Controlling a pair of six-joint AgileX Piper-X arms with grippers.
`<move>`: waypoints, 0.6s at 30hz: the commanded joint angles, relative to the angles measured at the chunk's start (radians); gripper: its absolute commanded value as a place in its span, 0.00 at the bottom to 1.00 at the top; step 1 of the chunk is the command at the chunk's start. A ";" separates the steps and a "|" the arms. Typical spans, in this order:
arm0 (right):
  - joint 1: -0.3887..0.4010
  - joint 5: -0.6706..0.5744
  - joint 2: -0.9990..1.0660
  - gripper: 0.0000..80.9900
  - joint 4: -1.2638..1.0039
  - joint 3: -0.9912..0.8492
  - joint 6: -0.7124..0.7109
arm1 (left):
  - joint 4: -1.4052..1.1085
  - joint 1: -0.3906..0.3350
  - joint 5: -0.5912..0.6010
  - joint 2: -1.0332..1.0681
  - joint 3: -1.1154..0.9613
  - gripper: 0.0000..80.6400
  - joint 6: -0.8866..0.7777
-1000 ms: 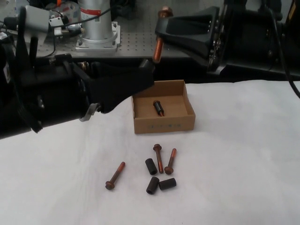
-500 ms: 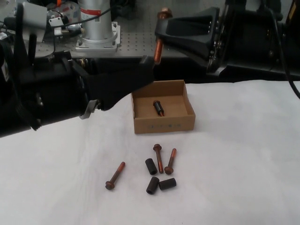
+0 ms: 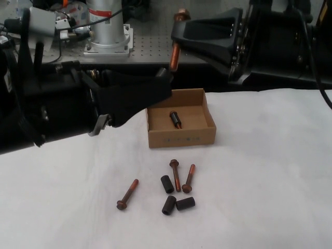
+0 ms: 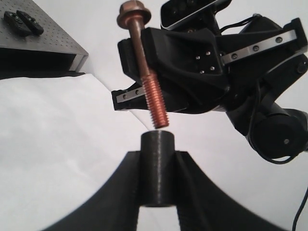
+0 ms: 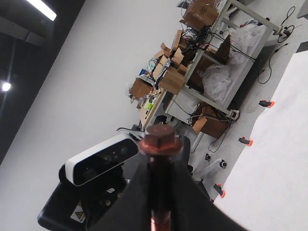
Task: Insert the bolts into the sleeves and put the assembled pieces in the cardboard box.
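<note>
Left hand [image 4: 158, 156] clamped on an upright sleeve [image 4: 158, 168]; right hand [image 5: 160, 192] clamped on a bolt [image 4: 144, 72], threaded tip pointing down just above the sleeve's mouth.

The surface [image 3: 270, 171] is covered with a white, faintly wrinkled sheet. Toward its far side sits the cardboard box [image 3: 181, 139], open at the top. Nearer the camera lies a loose cluster. The middle bolt [image 3: 176, 175] and right bolt [image 3: 189, 178] lie close together with their heads at opposite ends. The upper sleeve [image 3: 166, 184] is just beside the middle bolt, and below it are the lower left sleeve [image 3: 168, 205] and lower right sleeve [image 3: 185, 203], touching or nearly so. The left bolt [image 3: 128, 194] lies apart from the cluster, slanted, with its head at the near end.
</note>
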 commanded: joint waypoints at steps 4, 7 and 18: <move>0.021 -0.013 -0.001 0.03 -0.017 -0.004 0.001 | -0.015 0.003 0.001 -0.004 -0.005 0.01 -0.008; 0.029 -0.005 -0.001 0.03 -0.017 -0.004 0.001 | -0.018 0.003 0.003 -0.004 -0.005 0.01 -0.010; 0.034 0.050 -0.003 0.03 -0.035 -0.004 -0.004 | -0.042 0.003 -0.021 -0.004 -0.005 0.01 -0.020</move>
